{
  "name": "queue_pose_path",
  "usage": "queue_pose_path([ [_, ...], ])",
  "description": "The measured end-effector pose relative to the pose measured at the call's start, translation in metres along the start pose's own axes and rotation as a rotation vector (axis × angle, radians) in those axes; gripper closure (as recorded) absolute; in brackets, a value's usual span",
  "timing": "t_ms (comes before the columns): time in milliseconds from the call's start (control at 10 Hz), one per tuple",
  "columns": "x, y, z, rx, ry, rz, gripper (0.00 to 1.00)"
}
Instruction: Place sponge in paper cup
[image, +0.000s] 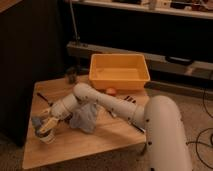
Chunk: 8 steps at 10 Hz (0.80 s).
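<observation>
A paper cup (45, 136) stands near the front left corner of the wooden table (107, 137). My gripper (47, 125) is right above the cup's mouth, at the end of the white arm (100, 100) that reaches in from the right. A grey-blue piece, likely the sponge (50, 123), shows at the gripper just over the cup's rim. Whether it is held or resting in the cup I cannot tell.
A crumpled grey cloth (85, 117) lies just right of the cup under the arm. A yellow bin (118, 71) stands at the table's back. A small orange object (110, 91), a dark jar (71, 76) and black utensils (42, 96) lie on the table.
</observation>
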Motion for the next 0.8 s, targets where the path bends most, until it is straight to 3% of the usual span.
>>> queue_pose_path([
  [600, 0.0037, 0.0016, -0.0055, 0.01, -0.008, 0.008, 0.2],
  [800, 0.0038, 0.0006, -0.0089, 0.031, -0.005, 0.024, 0.2],
])
